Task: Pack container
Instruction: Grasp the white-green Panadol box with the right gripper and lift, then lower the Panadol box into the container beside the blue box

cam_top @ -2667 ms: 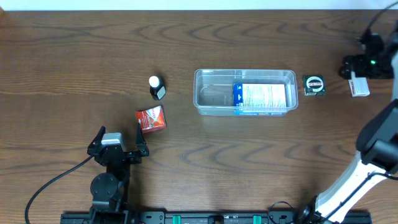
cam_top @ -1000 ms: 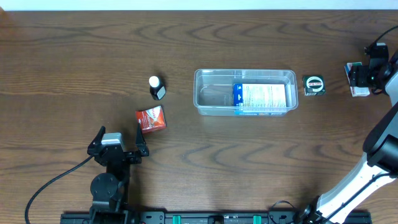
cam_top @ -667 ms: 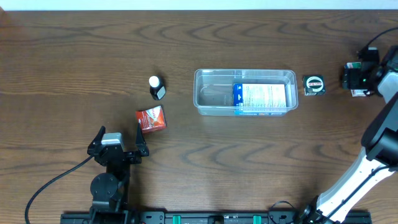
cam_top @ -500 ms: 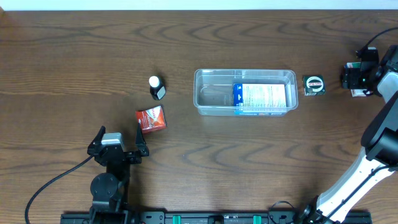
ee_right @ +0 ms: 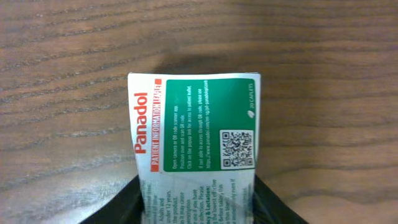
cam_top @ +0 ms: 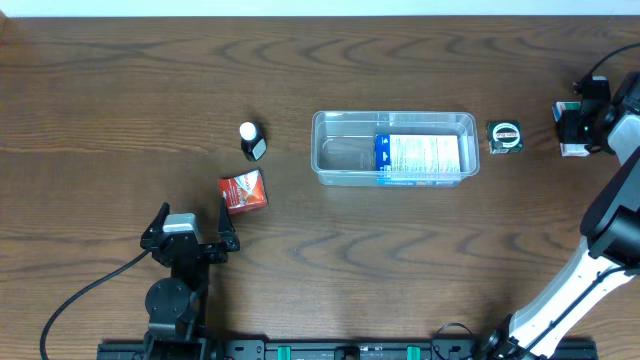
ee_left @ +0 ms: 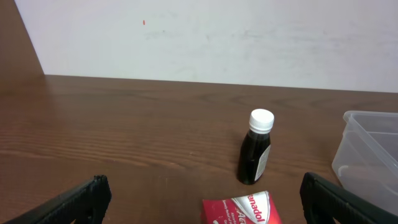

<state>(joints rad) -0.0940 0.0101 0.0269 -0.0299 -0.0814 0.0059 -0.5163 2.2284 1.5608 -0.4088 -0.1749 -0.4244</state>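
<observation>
1. Dark wood-grain desk [cam_top: 120, 80], with a white wall behind it in the left wrist view.
2. Container [cam_top: 395, 148] mid-desk, open side up, with a white-and-blue box [cam_top: 420, 155] lying in its right part.
3. Left of container: dark bottle [ee_left: 256, 149], white cap, upright. Red box [cam_top: 243, 191] closer to the front.
4. Left hand [cam_top: 192, 228] spread wide, just short of red box.
5. Right hand [ee_right: 198, 211] at far right, pinching Panadol box [ee_right: 194, 124] by both sides.
6. Small dark box [cam_top: 504, 137] between container and Panadol box, touching neither.
</observation>
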